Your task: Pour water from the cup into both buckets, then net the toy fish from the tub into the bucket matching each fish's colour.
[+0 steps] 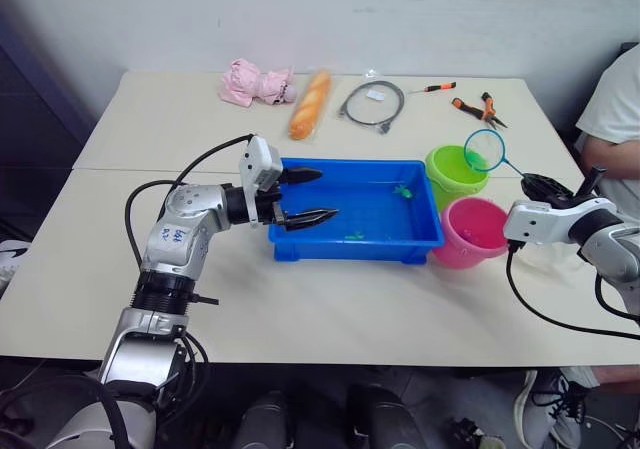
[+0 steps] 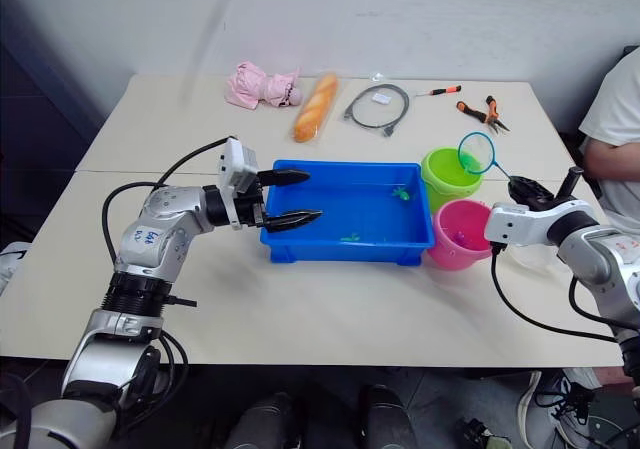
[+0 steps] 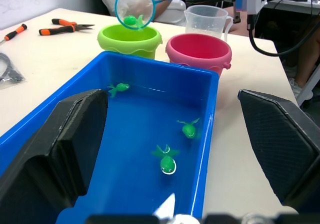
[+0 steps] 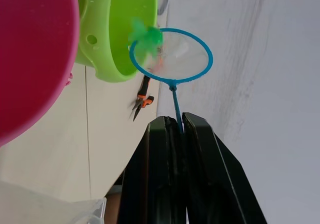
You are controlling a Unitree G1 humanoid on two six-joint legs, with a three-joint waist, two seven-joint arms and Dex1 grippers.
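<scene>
The blue tub (image 1: pixel 360 214) sits mid-table with three green toy fish (image 3: pixel 189 129) in shallow water. My left gripper (image 1: pixel 327 193) is open, its fingers (image 3: pixel 65 144) straddling the tub's left end. To the tub's right stand the lime green bucket (image 1: pixel 455 169) and the pink bucket (image 1: pixel 472 231). My right gripper (image 4: pixel 172 121) is shut on the net's thin handle. The net's blue hoop (image 1: pixel 485 149) hovers tilted just above the green bucket's rim, with a green fish (image 4: pixel 146 36) in its mesh. The clear cup (image 3: pixel 207 20) stands beside the pink bucket, to its right.
Along the table's far edge lie a pink cloth toy (image 1: pixel 255 81), a bread loaf (image 1: pixel 310 102), a grey coiled cable (image 1: pixel 373 102), a screwdriver (image 1: pixel 435 87) and orange pliers (image 1: pixel 478 107). A person in a white shirt (image 1: pixel 610 119) sits at the right end.
</scene>
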